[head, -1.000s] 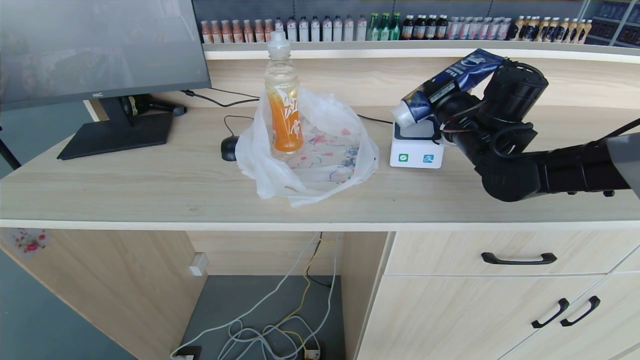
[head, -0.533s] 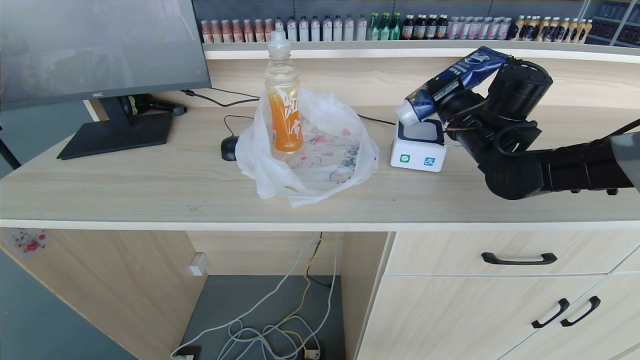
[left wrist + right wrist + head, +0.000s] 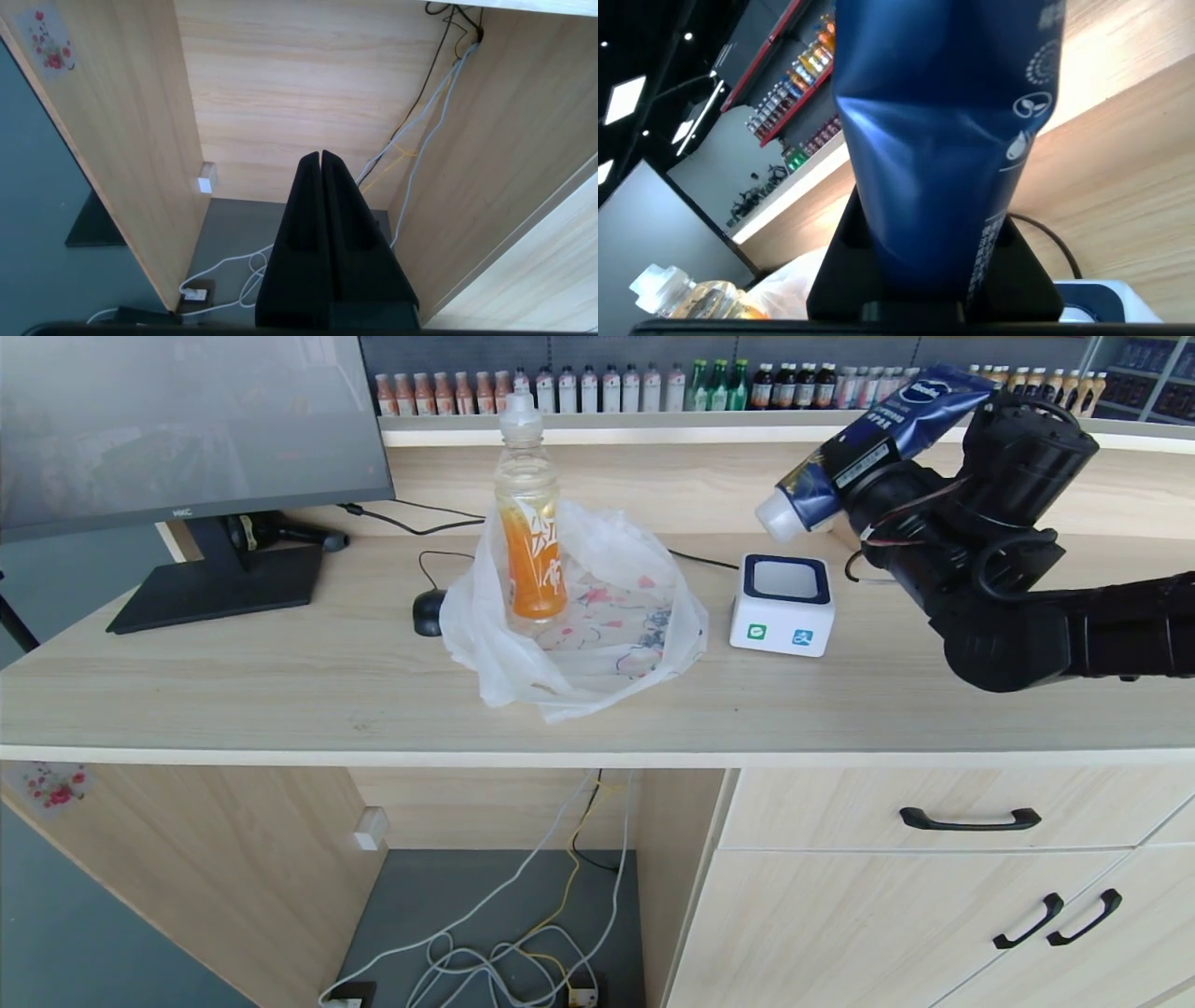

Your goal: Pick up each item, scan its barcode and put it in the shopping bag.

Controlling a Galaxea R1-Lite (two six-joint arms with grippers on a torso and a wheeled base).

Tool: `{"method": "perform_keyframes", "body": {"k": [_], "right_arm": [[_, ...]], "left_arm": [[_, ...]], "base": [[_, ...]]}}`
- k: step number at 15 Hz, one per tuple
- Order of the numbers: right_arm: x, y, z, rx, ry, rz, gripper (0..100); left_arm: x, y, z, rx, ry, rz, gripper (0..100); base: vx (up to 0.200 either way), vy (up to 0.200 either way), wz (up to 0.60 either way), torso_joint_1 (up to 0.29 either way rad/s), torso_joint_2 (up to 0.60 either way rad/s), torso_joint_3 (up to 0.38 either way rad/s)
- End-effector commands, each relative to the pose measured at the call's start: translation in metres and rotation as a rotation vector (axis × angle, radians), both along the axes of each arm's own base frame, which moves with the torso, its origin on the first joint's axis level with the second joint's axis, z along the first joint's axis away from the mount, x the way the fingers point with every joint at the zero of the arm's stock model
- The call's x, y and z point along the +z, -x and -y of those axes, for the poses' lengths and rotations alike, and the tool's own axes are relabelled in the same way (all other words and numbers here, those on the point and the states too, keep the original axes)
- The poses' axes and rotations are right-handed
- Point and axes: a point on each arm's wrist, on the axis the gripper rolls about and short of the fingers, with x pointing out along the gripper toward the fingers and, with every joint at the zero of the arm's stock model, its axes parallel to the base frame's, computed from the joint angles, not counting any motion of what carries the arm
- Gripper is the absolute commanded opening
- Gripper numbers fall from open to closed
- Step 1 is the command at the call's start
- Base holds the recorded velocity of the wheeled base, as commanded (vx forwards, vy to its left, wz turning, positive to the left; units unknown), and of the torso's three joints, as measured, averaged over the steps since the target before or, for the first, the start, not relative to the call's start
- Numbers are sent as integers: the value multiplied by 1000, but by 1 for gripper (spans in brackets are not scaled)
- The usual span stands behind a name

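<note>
Shopping bag (image 3: 495, 663): white plastic, mouth open, centre of frame on the counter (image 3: 280, 672). One orange drink bottle (image 3: 528, 513) stands upright inside, toward the bag's left, with its neck and cap well above the rim.

Scanner (image 3: 782, 605): small white box with a dark-framed window facing up. It sits on the counter just right of the bag, apart from it.

Blue tube (image 3: 864, 453): in the air at the upper right of frame, pinched at mid-body by the right claw (image 3: 854, 476). Its long axis runs on a diagonal. The white cap end is low and points down-left, hanging above the scanner's window without touching it. The flat crimped end is high and points to the upper right, across the row of shelf bottles (image 3: 653, 387). A barcode patch shows on the side facing the room.

Left claw (image 3: 322, 177): fingers pressed together with nothing between them, down under the counter near the hanging cables (image 3: 425, 121).

Monitor (image 3: 187, 420) at upper left, mouse (image 3: 428, 611) just left of the bag.
</note>
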Motion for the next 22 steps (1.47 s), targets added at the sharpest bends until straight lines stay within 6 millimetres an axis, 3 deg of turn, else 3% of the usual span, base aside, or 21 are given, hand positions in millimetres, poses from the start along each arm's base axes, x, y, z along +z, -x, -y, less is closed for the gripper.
{"method": "perform_keyframes", "body": {"k": [1, 3, 5, 6, 10, 13, 15, 16, 18, 22], "right_arm": [[21, 24, -3, 7, 21, 47, 0], [23, 46, -7, 10, 83, 53, 0], [23, 51, -8, 9, 101, 59, 0], [14, 75, -14, -18, 223, 121, 0], [-6, 95, -19, -134, 429, 275, 0], [-38, 113, -29, -150, 541, 341, 0], [-59, 116, -28, -74, 642, 349, 0], [-60, 114, -25, -37, 695, 388, 0], [-59, 111, -19, -3, 769, 453, 0], [-49, 105, -17, -76, 757, 471, 0]], "left_arm": [[0, 0, 0, 0, 0, 0, 0], [0, 0, 0, 0, 0, 0, 0], [0, 0, 0, 0, 0, 0, 0], [0, 0, 0, 0, 0, 0, 0], [0, 0, 0, 0, 0, 0, 0], [0, 0, 0, 0, 0, 0, 0], [0, 0, 0, 0, 0, 0, 0], [0, 0, 0, 0, -1, 0, 0], [0, 0, 0, 0, -10, 0, 0], [0, 0, 0, 0, -7, 0, 0]], "base": [[0, 0, 0, 0, 0, 0], [0, 0, 0, 0, 0, 0], [0, 0, 0, 0, 0, 0], [0, 0, 0, 0, 0, 0], [0, 0, 0, 0, 0, 0], [0, 0, 0, 0, 0, 0], [0, 0, 0, 0, 0, 0], [0, 0, 0, 0, 0, 0], [0, 0, 0, 0, 0, 0], [0, 0, 0, 0, 0, 0]]}}
